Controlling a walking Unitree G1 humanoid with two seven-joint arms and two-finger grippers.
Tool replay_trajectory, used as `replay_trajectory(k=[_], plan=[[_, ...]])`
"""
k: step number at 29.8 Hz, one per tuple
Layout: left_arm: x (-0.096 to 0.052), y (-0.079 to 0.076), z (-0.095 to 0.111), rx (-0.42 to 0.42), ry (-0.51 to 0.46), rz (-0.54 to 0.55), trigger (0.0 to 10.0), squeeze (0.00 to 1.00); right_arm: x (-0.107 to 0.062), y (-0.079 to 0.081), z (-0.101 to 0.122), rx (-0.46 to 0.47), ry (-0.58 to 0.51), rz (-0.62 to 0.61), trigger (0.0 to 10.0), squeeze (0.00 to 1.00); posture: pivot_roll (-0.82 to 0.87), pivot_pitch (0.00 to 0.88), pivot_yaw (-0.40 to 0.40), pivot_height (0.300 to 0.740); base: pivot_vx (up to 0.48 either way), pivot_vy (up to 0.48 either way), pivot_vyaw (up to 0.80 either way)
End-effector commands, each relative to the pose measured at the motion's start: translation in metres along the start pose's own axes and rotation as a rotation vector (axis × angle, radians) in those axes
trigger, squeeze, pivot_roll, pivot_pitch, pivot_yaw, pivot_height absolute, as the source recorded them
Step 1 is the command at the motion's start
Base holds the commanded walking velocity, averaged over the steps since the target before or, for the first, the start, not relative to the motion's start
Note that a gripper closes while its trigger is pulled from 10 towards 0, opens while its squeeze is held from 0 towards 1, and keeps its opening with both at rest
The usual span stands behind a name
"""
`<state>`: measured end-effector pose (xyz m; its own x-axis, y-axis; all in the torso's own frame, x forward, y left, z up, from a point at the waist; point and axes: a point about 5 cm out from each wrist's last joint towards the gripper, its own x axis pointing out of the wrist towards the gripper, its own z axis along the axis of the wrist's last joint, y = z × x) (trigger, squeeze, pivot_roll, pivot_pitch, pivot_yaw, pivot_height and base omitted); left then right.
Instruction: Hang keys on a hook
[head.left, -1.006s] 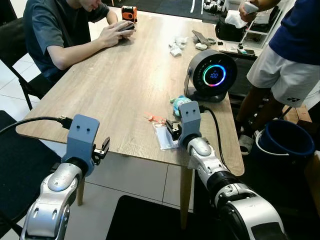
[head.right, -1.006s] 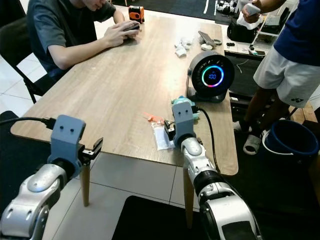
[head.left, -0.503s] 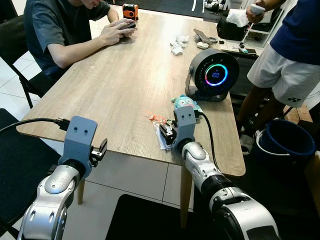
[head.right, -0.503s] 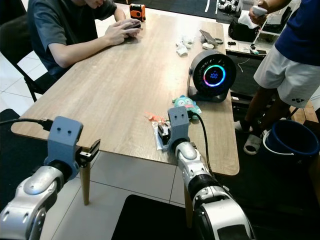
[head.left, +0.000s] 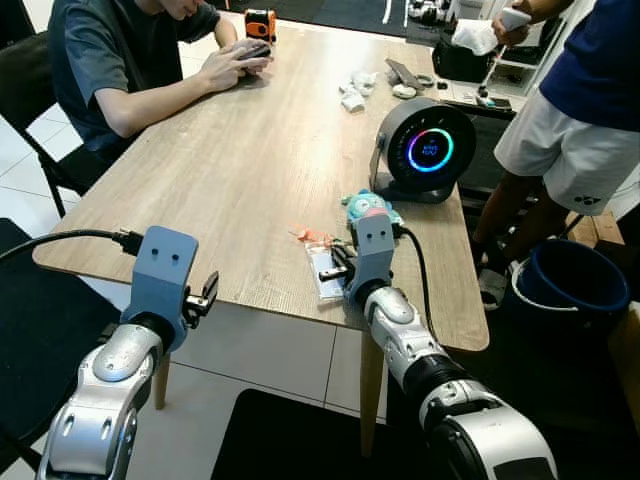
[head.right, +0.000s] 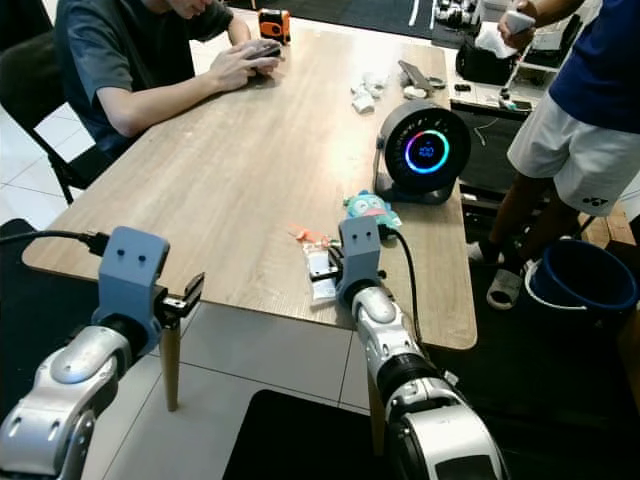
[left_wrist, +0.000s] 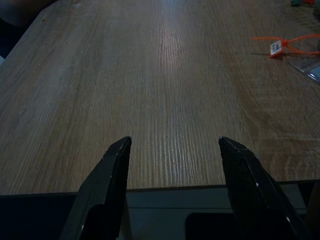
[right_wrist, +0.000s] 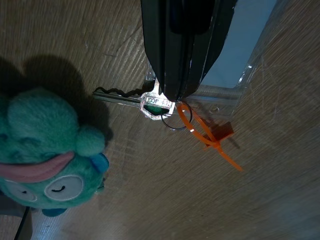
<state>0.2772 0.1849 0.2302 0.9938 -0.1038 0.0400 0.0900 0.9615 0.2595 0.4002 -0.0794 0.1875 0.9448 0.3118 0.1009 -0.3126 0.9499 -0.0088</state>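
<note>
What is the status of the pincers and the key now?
Right pincer shut on key, down on table. Left pincer open, idle at table edge. Plush toy beside key; hook unseen.

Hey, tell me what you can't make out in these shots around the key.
- Right wrist view: the right gripper fingers cover part of the key head, so the grip is unclear.
- Same view: lettering on the key is too small.
- Eye views: the key is too small to see in detail on the clear bag.

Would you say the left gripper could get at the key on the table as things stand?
Probably not directly. The left gripper hangs open off the table's near edge, well aside from the key, and the right gripper is already shut at the edge of the key's head.
</note>
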Motion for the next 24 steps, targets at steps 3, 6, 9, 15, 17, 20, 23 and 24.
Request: replay_trajectory(k=[3,6,9,15,17,20,23,24], plan=[[-0.001,-0.002,-0.006,0.006,0.027,-0.001,10.0,0.00,-0.004,-0.005,-0.011,0.059,0.042,-0.025,10.0,0.00,0.29,0.307,-0.074,0.740,0.000,0.000,0.00],[-0.001,-0.002,-0.006,0.003,0.027,0.000,10.0,0.00,-0.002,-0.006,-0.004,0.034,0.035,-0.030,10.0,0.00,0.28,0.305,-0.076,0.740,0.000,0.000,0.00],[-0.001,-0.002,-0.007,0.001,0.027,0.000,10.0,0.00,0.002,-0.009,0.011,0.000,-0.010,-0.024,10.0,0.31,0.28,0.304,-0.076,0.740,0.000,0.000,0.00],[0.001,-0.003,-0.007,-0.001,0.026,-0.009,10.0,0.00,0.004,-0.018,0.007,-0.013,0.105,-0.049,10.0,1.00,0.27,0.297,-0.065,0.740,0.000,0.000,0.00],[0.002,-0.004,-0.007,-0.001,0.025,-0.011,10.0,0.00,0.004,-0.020,0.005,0.000,0.124,-0.057,10.0,1.00,0.27,0.297,-0.064,0.740,0.000,0.000,0.00],[0.002,-0.003,-0.007,0.000,0.025,-0.012,10.0,0.00,0.005,-0.023,0.006,0.059,0.158,-0.059,10.0,0.00,0.27,0.294,-0.064,0.740,0.000,0.000,0.00],[0.002,-0.003,-0.007,0.002,0.025,-0.012,10.0,0.00,0.006,-0.025,0.008,0.080,0.180,-0.058,10.0,0.00,0.27,0.294,-0.064,0.740,0.000,0.000,0.00],[0.002,-0.003,-0.007,0.002,0.026,-0.012,10.0,0.00,0.006,-0.026,0.008,0.076,0.186,-0.057,10.0,0.00,0.27,0.294,-0.064,0.740,0.000,0.000,0.00]])
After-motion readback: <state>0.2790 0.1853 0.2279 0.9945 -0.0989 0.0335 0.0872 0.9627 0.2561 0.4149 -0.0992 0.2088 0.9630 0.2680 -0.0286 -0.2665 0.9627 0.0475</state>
